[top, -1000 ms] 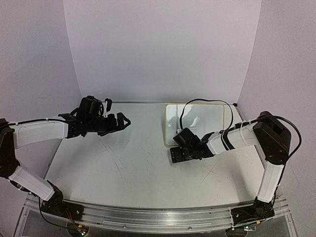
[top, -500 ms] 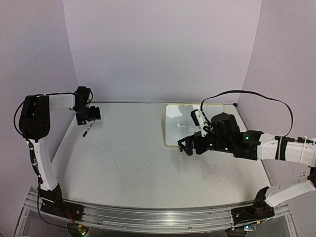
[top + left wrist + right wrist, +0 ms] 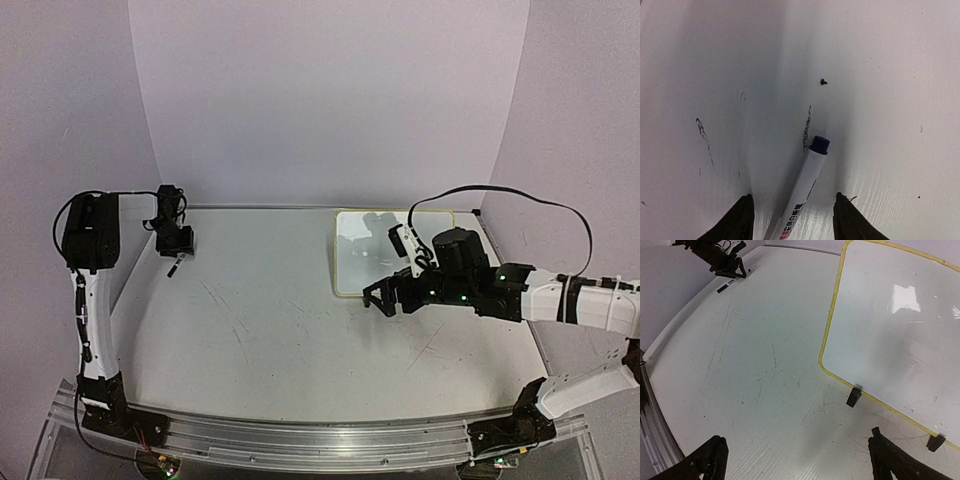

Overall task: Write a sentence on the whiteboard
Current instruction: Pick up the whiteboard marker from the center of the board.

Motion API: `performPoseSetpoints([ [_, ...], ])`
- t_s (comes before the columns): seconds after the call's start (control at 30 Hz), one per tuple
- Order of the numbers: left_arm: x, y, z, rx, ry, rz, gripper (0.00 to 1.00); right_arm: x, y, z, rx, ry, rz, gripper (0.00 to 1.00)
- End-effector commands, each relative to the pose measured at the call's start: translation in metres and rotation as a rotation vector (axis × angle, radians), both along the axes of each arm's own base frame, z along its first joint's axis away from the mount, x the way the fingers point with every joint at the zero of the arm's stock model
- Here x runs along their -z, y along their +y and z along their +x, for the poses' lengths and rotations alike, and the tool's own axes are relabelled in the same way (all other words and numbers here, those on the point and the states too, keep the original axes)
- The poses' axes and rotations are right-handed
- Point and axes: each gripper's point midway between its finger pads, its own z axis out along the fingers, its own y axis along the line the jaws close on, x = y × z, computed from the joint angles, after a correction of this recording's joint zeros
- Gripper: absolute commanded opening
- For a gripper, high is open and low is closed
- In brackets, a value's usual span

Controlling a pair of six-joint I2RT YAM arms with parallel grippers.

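**Whiteboard.** We find the whiteboard (image 3: 400, 250) standing upright on the surface (image 3: 280, 340), in the upper right-centre of the overhead view, close to the back wall. In the right wrist view it fills the upper right of the frame (image 3: 890, 330). Its cream-yellow rim shows along the left and lower edges, and two black clip feet (image 3: 855, 396) stand on the lower edge. We see no writing on the board face, only glare from the lighting.

**Left arm.** The left arm reaches to the upper left of the overhead view, near the side wall. The left jaws point down at a marker (image 3: 176, 266) that lies on the surface. In the left wrist view the marker (image 3: 800, 195) runs from the bottom centre up to a dark blue cap at mid-frame. One dark finger (image 3: 742, 220) stands on each side of it. The left jaws are partly apart and straddle the barrel. A gap shows on both sides, so we record no contact.

**Right arm.** The right arm extends from the right of the overhead view toward the centre. The right jaws sit just beside the board's lower-left corner. In the right wrist view the fingers (image 3: 707, 460) appear at the bottom corners of the frame, spread wide, with only bare scratched surface between them. They hold nothing.

**Separation.** The marker and the whiteboard lie well apart, at opposite sides of the surface.
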Motion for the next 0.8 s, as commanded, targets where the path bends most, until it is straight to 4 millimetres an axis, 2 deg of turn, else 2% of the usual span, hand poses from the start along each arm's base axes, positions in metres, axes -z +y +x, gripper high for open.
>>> performPoseSetpoints([
  [0.0,0.013,-0.019,-0.034,0.036,0.097,-0.096,0.41,-0.022,0.002,0.004,0.002,-0.038,0.047,0.98],
  [0.03,0.011,-0.018,-0.038,0.032,0.102,-0.093,0.32,-0.024,0.003,0.006,0.005,-0.040,0.051,0.98],
  [0.13,0.006,-0.020,-0.046,0.043,0.104,-0.097,0.16,-0.034,0.004,0.013,0.038,-0.053,0.068,0.98],
  [0.2,-0.002,-0.028,-0.048,0.069,0.092,-0.108,0.07,-0.041,0.006,0.021,0.069,-0.057,0.081,0.98],
  [0.27,-0.021,-0.054,-0.050,0.141,0.054,-0.113,0.00,-0.054,0.011,0.026,0.077,-0.056,0.105,0.98],
  [0.33,-0.039,-0.081,-0.054,0.218,0.013,-0.067,0.00,-0.060,0.012,0.030,0.093,-0.037,0.133,0.98],
  [0.43,-0.084,-0.134,-0.069,0.323,-0.092,-0.038,0.00,-0.076,0.010,0.042,0.094,0.064,0.242,0.98],
  [0.47,-0.114,-0.169,-0.082,0.399,-0.177,-0.058,0.00,-0.084,0.009,0.045,0.087,0.121,0.306,0.97],
  [0.5,-0.130,-0.187,-0.091,0.439,-0.228,-0.067,0.00,-0.088,0.009,0.047,0.080,0.145,0.337,0.97],
  [0.53,-0.165,-0.221,-0.111,0.517,-0.344,-0.108,0.00,-0.097,0.012,0.045,0.049,0.180,0.379,0.97],
  [0.57,-0.193,-0.249,-0.130,0.587,-0.455,-0.169,0.00,-0.110,0.018,0.042,0.011,0.195,0.408,0.97],
  [0.6,-0.220,-0.270,-0.153,0.643,-0.538,-0.217,0.00,-0.117,0.022,0.042,-0.005,0.207,0.422,0.97],
  [0.63,-0.241,-0.283,-0.167,0.682,-0.618,-0.267,0.00,-0.117,0.025,0.040,-0.019,0.224,0.429,0.97],
  [0.67,-0.270,-0.305,-0.201,0.759,-0.749,-0.365,0.00,-0.131,0.033,0.039,-0.057,0.242,0.462,0.97],
  [0.7,-0.280,-0.314,-0.216,0.793,-0.799,-0.405,0.00,-0.135,0.036,0.037,-0.074,0.256,0.473,0.96],
  [0.77,-0.290,-0.324,-0.230,0.831,-0.843,-0.442,0.00,-0.144,0.041,0.039,-0.097,0.258,0.488,0.93],
])
